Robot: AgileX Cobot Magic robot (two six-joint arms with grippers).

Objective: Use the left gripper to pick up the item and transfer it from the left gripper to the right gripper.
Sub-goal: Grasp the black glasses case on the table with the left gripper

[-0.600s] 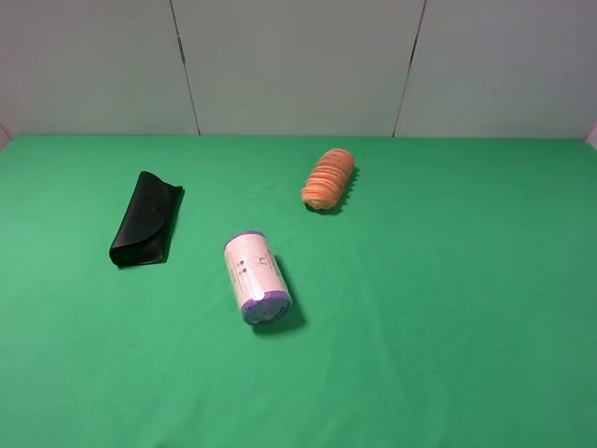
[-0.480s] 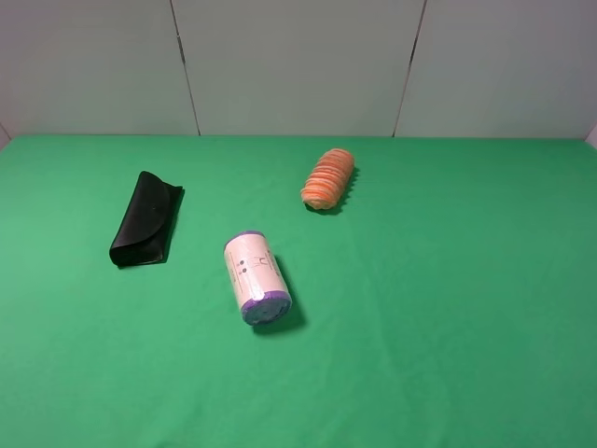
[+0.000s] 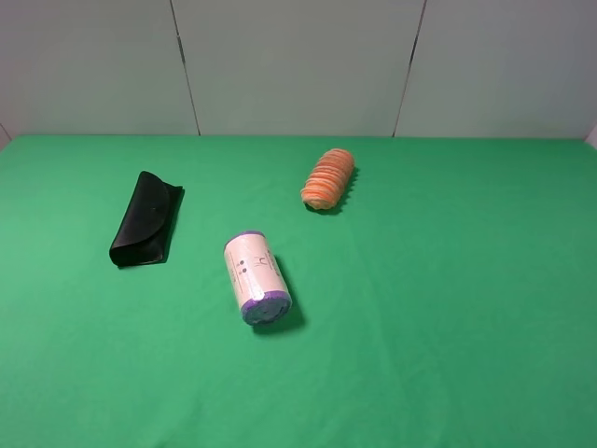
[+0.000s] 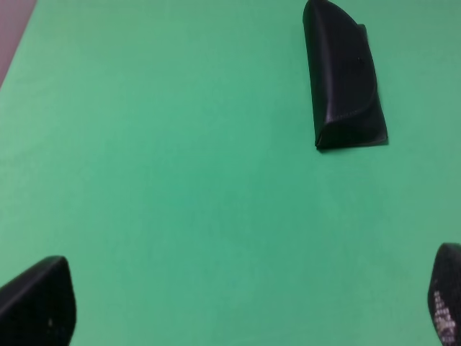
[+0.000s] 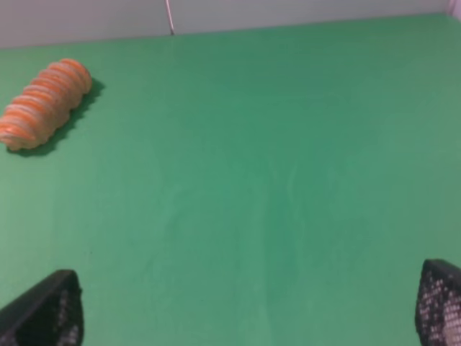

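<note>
Obs.: item (image 3: 146, 220) lies flat near left edge of surface (image 3: 448, 308), untouched. My left gripper (image 4: 241, 310) and right gripper (image 5: 240, 310) both spread wide, empty.

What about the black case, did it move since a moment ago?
No. The black case lies in the same spot on the green cloth, at the same slant and with the same gap to the white roll as before.

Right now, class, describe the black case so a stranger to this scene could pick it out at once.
On the green table, look left in the high view. The black case lies there, apart from the white roll and the orange lump. It alone is flat and black, with a fold-over flap.
</note>
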